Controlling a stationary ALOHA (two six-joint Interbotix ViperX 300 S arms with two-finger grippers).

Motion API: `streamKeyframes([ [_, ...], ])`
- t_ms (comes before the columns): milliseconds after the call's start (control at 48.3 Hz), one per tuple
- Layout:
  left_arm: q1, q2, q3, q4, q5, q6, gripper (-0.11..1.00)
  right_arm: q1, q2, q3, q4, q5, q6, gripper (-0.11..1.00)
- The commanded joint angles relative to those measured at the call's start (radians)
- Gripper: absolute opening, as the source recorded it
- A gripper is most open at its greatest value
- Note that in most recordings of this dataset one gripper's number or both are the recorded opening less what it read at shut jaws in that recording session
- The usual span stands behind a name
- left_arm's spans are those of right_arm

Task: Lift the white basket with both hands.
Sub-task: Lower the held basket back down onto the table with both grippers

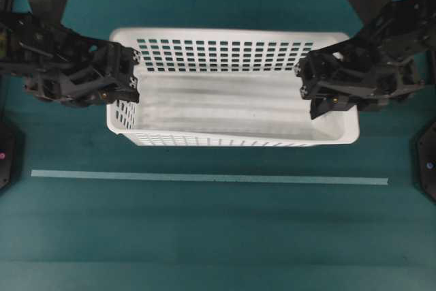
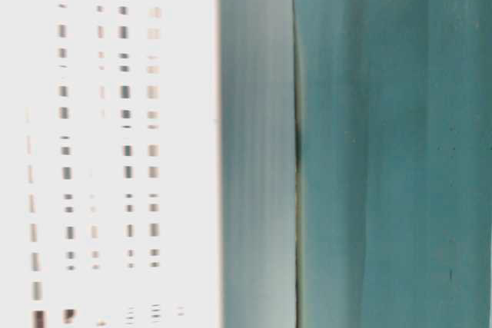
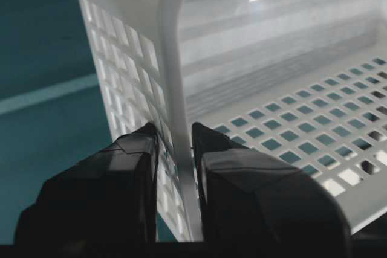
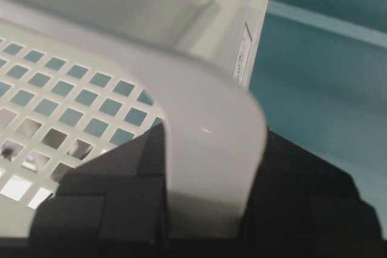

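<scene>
White rectangular slotted plastic basket sat mid-scene above the teal worktop. Left black gripper was clenched on the 9 o'clock end wall; right black gripper was clenched on the 3 o'clock rim. Both grasps done. Basket appeared raised, judging by the table-level view; lift likely under way.

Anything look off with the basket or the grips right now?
Nothing stands out. The white basket looks intact and holds nothing. The left gripper pinches its left end wall, the right gripper straddles the right rim. The table-level view is blurred, showing slotted white wall only on its left side.
</scene>
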Motion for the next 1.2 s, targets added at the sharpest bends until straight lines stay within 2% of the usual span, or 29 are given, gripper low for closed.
streamKeyframes([
  [0,0.015,0.014,0.018,0.008,-0.049,0.012,0.11,0.023,0.021,0.026,-0.009,-0.055,-0.057,0.16],
  [331,0.015,0.055,0.115,0.008,-0.094,0.014,0.11,0.006,0.066,0.13,-0.009,-0.146,-0.028,0.16],
  [538,0.014,0.1,0.155,0.008,-0.15,0.012,0.07,0.017,0.127,0.146,0.003,-0.222,-0.025,0.16],
  [828,0.012,0.107,0.213,0.008,-0.153,0.014,0.04,0.037,0.193,0.161,0.005,-0.239,-0.02,0.16],
  [973,0.003,0.118,0.247,0.008,-0.172,0.012,0.04,0.066,0.221,0.193,0.005,-0.284,-0.006,0.16],
  [1180,0.002,0.16,0.288,0.009,-0.238,0.011,0.04,0.063,0.225,0.242,0.005,-0.33,-0.003,0.16],
])
